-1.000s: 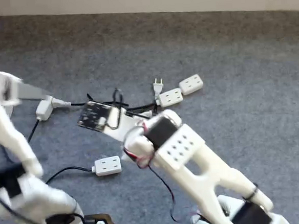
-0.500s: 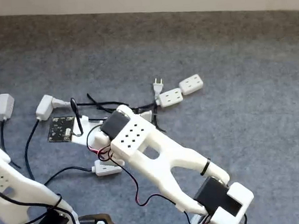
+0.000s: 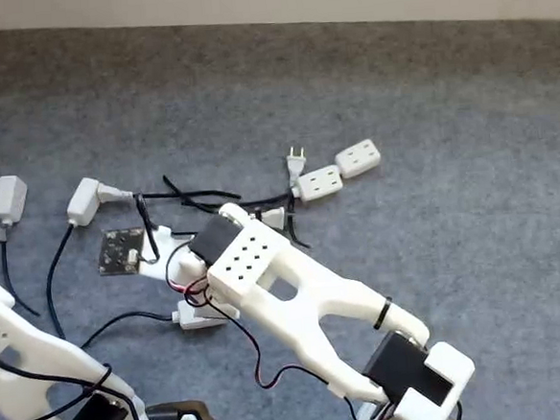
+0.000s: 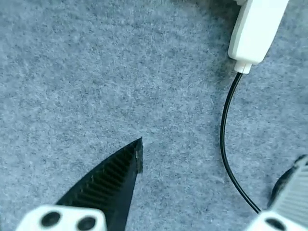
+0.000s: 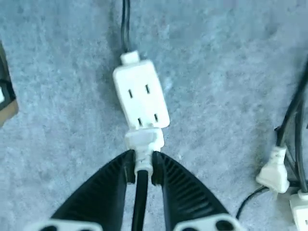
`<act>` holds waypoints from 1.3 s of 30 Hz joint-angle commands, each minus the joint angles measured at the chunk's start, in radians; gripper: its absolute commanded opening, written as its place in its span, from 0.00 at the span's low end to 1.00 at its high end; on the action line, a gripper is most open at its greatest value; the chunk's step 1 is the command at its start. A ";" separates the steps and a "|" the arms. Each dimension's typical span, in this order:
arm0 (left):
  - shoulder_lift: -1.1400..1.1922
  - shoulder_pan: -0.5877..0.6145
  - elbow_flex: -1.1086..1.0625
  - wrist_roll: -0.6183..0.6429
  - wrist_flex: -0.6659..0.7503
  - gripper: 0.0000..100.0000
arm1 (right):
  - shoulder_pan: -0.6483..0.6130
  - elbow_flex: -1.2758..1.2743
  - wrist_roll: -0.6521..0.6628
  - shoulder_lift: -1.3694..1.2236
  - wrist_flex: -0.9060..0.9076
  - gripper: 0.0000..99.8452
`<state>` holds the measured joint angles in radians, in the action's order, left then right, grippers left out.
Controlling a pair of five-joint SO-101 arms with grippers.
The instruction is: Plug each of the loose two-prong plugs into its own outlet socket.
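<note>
My right gripper [image 5: 143, 159] is shut on the neck of a white two-prong plug [image 5: 144, 139]. That plug is pressed against the near end of a white outlet block [image 5: 141, 98], whose black cord leads away on the far side. From above, the right arm [image 3: 265, 269] covers most of this outlet block [image 3: 199, 317]. My left gripper [image 4: 219, 154] is open over bare carpet, and a black cord [image 4: 224, 130] from a white plug [image 4: 257, 29] lies between its fingers. Two white plugs [image 3: 10, 196] [image 3: 85, 200] lie at the far left.
Two more white outlet blocks [image 3: 318, 182] [image 3: 358, 157] lie at the centre back with a loose plug [image 3: 296, 157] beside them. Another white plug [image 5: 272, 171] and tangled black cords [image 3: 202, 196] lie near the right arm. A brown base [image 3: 184, 414] sits at the front.
The right arm has swung left and come down over the front-left outlet block. The left arm has dropped and pulled back toward the left edge.
</note>
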<state>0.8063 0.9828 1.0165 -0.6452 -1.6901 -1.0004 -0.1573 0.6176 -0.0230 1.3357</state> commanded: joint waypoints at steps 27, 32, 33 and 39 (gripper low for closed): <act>-0.016 0.007 0.035 -0.008 0.002 0.45 | -0.039 -0.031 -0.011 0.015 -0.097 0.01; -0.016 0.007 0.035 -0.008 0.003 0.45 | -0.041 -0.025 -0.008 0.016 -0.067 0.01; -0.016 0.007 0.035 -0.008 0.003 0.45 | -0.042 -0.025 -0.006 0.018 -0.062 0.01; -0.013 0.005 0.035 -0.008 0.003 0.45 | -0.038 0.028 -0.006 0.018 -0.031 0.01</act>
<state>0.8063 0.9858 1.0165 -0.6467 -1.6901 -1.0280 -0.1788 0.6176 -0.0199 1.2743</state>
